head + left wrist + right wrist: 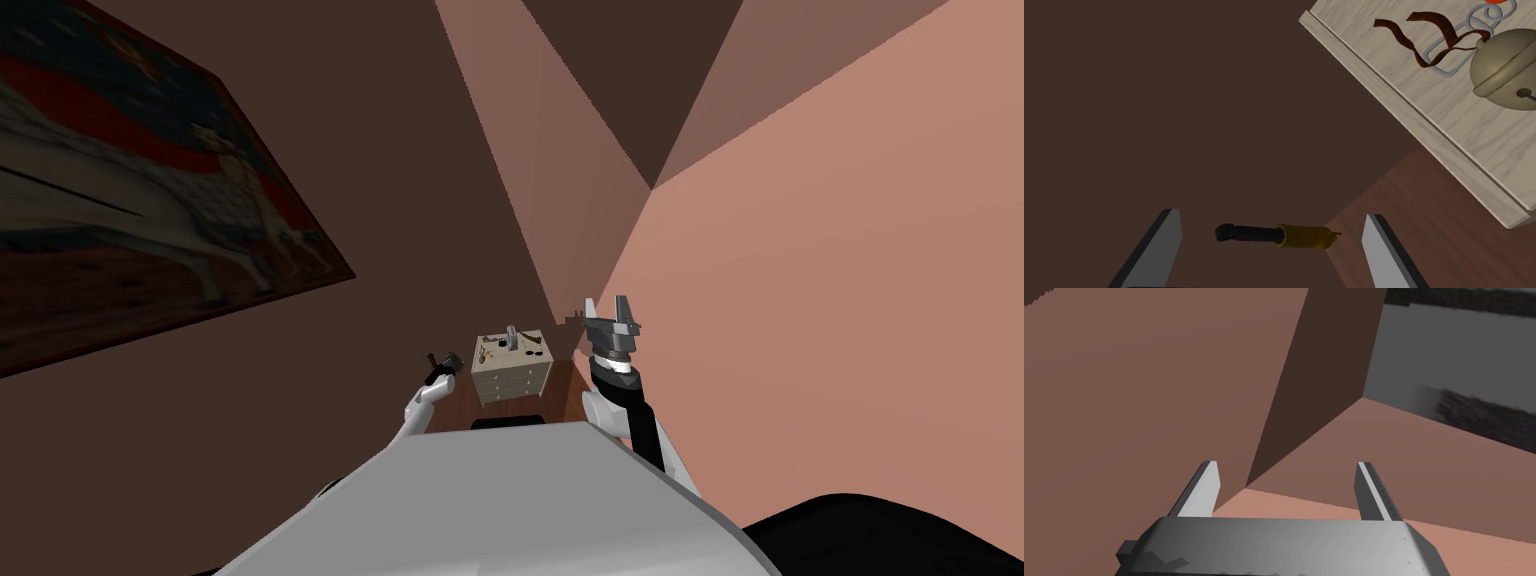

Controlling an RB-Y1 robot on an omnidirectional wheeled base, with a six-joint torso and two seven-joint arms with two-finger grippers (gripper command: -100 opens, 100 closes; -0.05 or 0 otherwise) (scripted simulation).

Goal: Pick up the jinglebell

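Observation:
The jinglebell (1505,67) is a dull gold ball with a curled brown ribbon (1424,35). It rests on the pale wood-grain top of a small chest of drawers (510,372). My left gripper (1271,216) is open with nothing between its fingers, off the side of the chest's top edge (1424,135) and well short of the bell. In the head view the left gripper (434,364) hangs just left of the chest. My right gripper (606,306) is raised to the right of the chest, and its wrist view shows the gripper (1287,464) open and holding nothing.
A grey wire loop (1464,42) lies beside the bell under the ribbon. A short black and gold rod (1279,235) sits low by the dark brown wall, where it meets the reddish floor (1449,235). Walls close in around the chest. A large painting (140,200) hangs at left.

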